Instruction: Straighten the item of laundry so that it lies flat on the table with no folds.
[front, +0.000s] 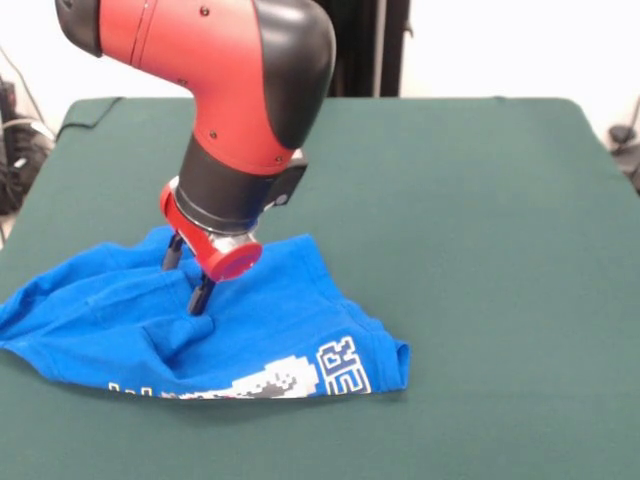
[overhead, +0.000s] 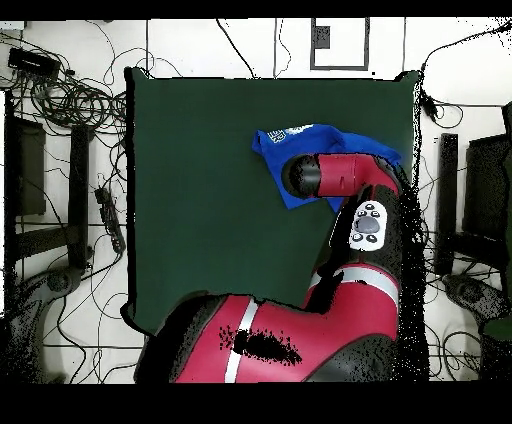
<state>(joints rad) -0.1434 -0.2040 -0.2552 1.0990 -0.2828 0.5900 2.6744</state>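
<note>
Lying crumpled on the near left part of the table (front: 480, 200), the item of laundry (front: 250, 340) is seen in the front view as a bunched, bright blue T-shirt. Its cloth is gathered into ridges and creases rather than spread flat. A folded edge is turned up along the near side, where part of the white-grey print and some white and dark lettering (front: 345, 365) are shown, partly wrapped round the fold at the right end of the shirt. One blue corner is stretched out to the left, close to the table's left edge.

The red and black arm is brought down from above over the far left part of the shirt. The gripper (front: 187, 275) is set low, and two dark fingers are seen below the red wrist ring. The nearer fingertip (front: 200, 298) is pressed into a raised fold of blue cloth, and the farther one (front: 173, 254) is placed on the cloth a little in from the shirt's far edge. The fingers are held a moderate way apart, with cloth humped between them; whether the cloth is actually pinched cannot be told.

In the overhead view the shirt (overhead: 280, 150) is found near the far edge of the green table (overhead: 200, 200), toward its right side, and most of it is covered by the arm, so the gripper itself is hidden there. Cables are strewn over the floor round the table.
</note>
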